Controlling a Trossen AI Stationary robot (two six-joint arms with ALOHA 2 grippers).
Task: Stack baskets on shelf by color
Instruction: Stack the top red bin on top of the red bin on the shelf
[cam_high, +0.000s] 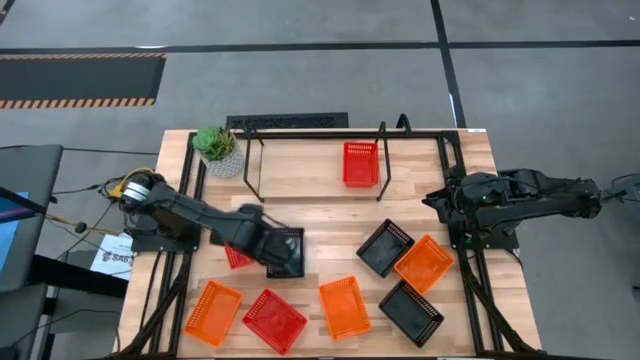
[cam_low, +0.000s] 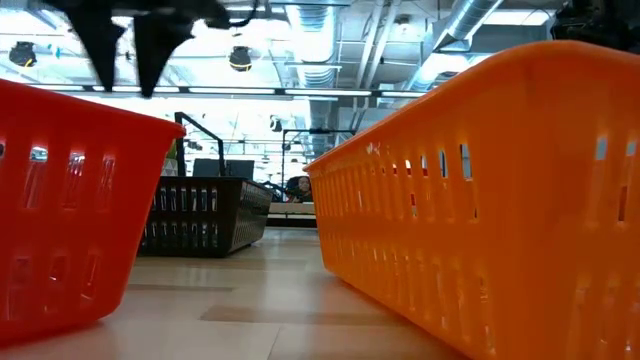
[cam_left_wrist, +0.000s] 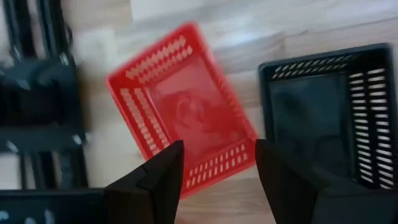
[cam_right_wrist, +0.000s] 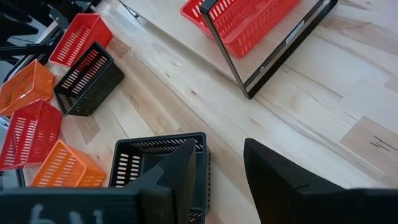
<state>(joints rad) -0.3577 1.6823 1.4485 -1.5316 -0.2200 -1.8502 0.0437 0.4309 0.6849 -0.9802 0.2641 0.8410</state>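
My left gripper (cam_high: 262, 247) is open and points down. It hovers over a red basket (cam_left_wrist: 183, 106) that lies flat on the table, next to a black basket (cam_left_wrist: 329, 112). In the high view the arm covers most of that red basket (cam_high: 238, 257), and the black basket (cam_high: 286, 251) sits just right of the gripper. The shelf (cam_high: 310, 185) stands at the far edge with one red basket (cam_high: 360, 165) on its board. My right gripper (cam_right_wrist: 221, 168) is open. It waits at the right side, near another black basket (cam_right_wrist: 158, 163).
Loose baskets lie along the near half of the table: orange (cam_high: 213, 312), red (cam_high: 274, 320), orange (cam_high: 344, 306), black (cam_high: 411, 312), orange (cam_high: 423, 263) and black (cam_high: 385, 247). A white plant pot (cam_high: 218, 150) stands left of the shelf. Black arm frames run down both table sides.
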